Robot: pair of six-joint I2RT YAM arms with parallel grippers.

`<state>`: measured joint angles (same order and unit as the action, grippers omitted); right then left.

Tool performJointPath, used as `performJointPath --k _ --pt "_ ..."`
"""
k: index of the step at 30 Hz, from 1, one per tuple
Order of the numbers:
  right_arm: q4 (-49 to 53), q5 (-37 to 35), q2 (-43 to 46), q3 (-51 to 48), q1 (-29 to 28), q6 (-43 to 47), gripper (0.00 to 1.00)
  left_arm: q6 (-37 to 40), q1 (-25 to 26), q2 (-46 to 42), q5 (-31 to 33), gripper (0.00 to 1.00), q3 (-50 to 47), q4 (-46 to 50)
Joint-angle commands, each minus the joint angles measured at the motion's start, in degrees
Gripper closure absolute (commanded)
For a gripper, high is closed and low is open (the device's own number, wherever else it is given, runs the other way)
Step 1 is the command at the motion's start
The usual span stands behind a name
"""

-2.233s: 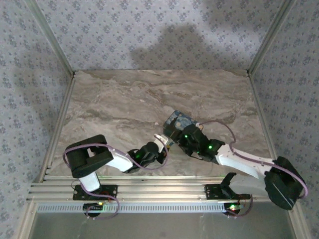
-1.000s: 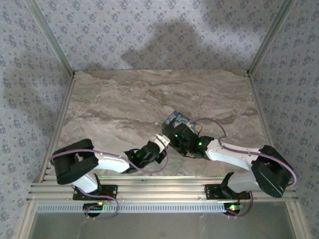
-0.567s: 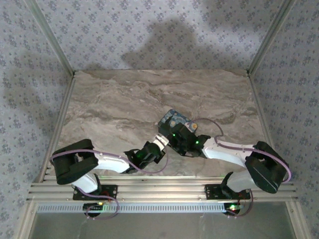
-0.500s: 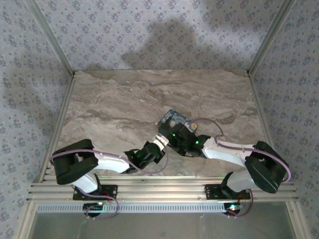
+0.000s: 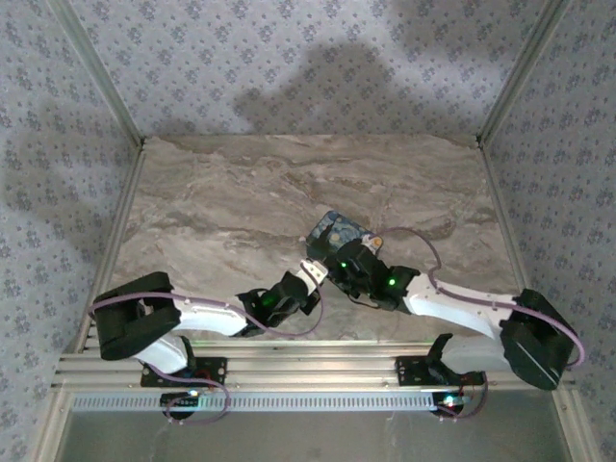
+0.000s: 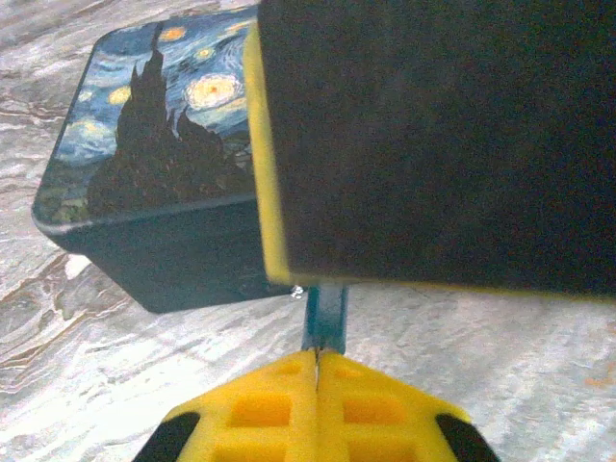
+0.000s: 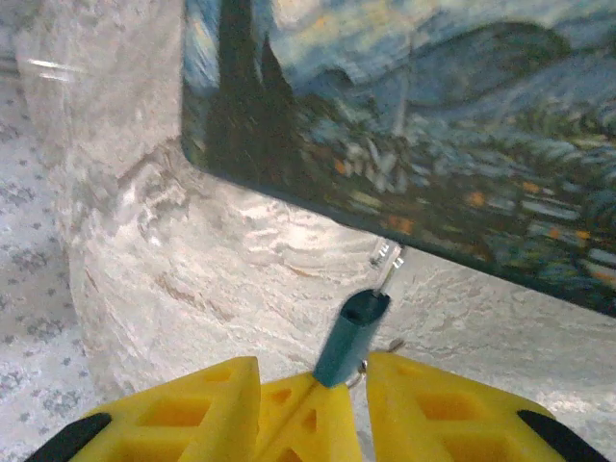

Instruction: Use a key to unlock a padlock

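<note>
Left wrist: left claw (image 6: 316, 356) pinches key (image 6: 324, 313) beside box (image 6: 144, 164); right claw (image 7: 313, 368) parted.

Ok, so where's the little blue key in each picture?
Top external: too small to pick out; look by the box's near-left corner.
Left wrist: low centre, the key pinched in the left gripper.
Right wrist: low centre, the key pointing up at the box.
Shared landmark: the swirly-print box.

Left gripper (image 6: 316, 356) jaws pressed together; right gripper (image 7: 315, 371) jaws apart.
</note>
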<state>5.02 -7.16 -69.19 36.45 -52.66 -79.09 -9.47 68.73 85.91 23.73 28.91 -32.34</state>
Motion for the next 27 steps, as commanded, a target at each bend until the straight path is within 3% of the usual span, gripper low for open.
performJointPath --k 1,11,21,27 --pt "4.29 -3.85 2.56 0.64 -0.51 -1.17 0.65 -0.26 0.62 -1.4 -2.36 1.0 1.95 -2.6" --pt "3.01 -0.42 -1.63 0.12 -1.01 -1.83 0.6 -1.51 0.62 0.47 -2.77 1.0 1.42 -3.44" --pt "3.08 -0.48 -2.92 -0.15 -1.38 -2.44 0.65 -1.02 0.62 0.97 -2.63 1.0 1.42 -4.09" --pt "2.64 -0.01 -4.48 -0.14 -1.3 -2.64 0.57 -0.9 0.59 1.21 -2.99 1.0 1.2 -5.09"
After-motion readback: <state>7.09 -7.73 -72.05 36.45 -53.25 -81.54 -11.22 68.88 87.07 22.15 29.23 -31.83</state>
